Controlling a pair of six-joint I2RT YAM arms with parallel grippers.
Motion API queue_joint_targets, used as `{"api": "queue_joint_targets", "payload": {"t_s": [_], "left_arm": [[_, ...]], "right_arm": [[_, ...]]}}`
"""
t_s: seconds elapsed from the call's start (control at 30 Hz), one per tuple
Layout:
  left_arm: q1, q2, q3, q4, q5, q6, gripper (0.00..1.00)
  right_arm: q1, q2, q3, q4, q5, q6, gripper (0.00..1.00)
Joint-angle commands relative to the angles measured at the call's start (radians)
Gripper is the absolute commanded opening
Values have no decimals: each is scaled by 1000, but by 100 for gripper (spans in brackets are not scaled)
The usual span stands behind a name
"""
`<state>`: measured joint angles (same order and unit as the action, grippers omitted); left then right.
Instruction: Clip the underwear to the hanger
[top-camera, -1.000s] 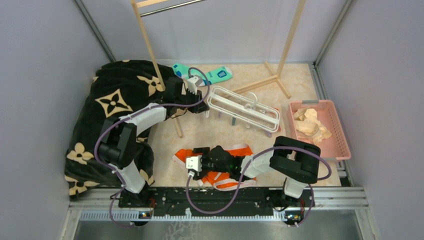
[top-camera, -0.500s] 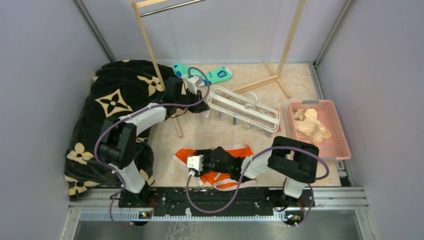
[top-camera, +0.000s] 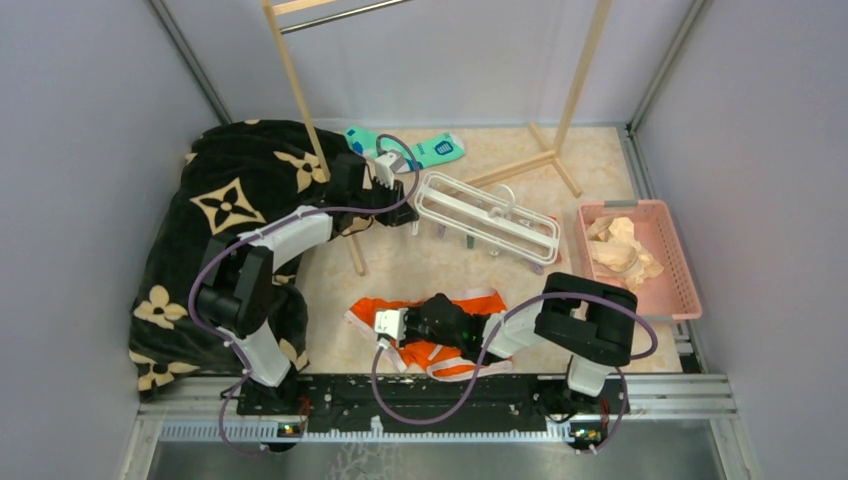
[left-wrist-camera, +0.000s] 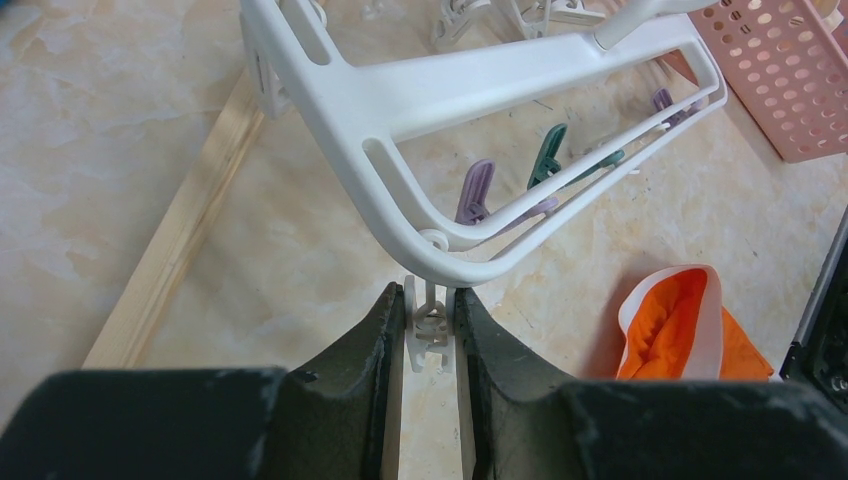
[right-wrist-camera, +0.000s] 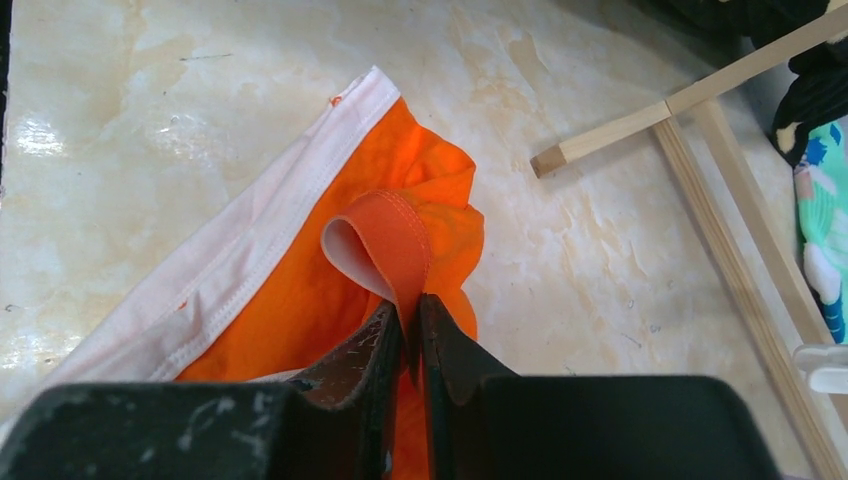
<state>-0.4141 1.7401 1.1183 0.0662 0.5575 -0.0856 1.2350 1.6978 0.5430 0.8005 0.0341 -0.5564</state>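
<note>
Underwear (right-wrist-camera: 300, 300): soft orange cloth w/ white trim (loop in right tool (right-wrist-camera: 410, 312))

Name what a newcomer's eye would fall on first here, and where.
The bright orange underwear at the near edge of the table, a fold pinched in the right hand. Behind it, mid-table, the white hanger, its corner clip gripped by the left hand. At the left, a black blanket with beige flowers.

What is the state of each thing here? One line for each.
underwear: on the table, one fold pinched up.
hanger: held at one corner.
left fingers: closed on the hanger's white clip.
right fingers: closed on the underwear's fold.
basket: holds beige cloth.
sock: lying flat.
</note>
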Motion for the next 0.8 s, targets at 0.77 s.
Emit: {"api": "queue_joint_targets", "payload": {"t_s": [0.77], "left_arm": [[6, -19, 41, 15, 23, -9, 0]], "right_arm": [[-134, -619, 149, -710, -144, 96, 0]]}}
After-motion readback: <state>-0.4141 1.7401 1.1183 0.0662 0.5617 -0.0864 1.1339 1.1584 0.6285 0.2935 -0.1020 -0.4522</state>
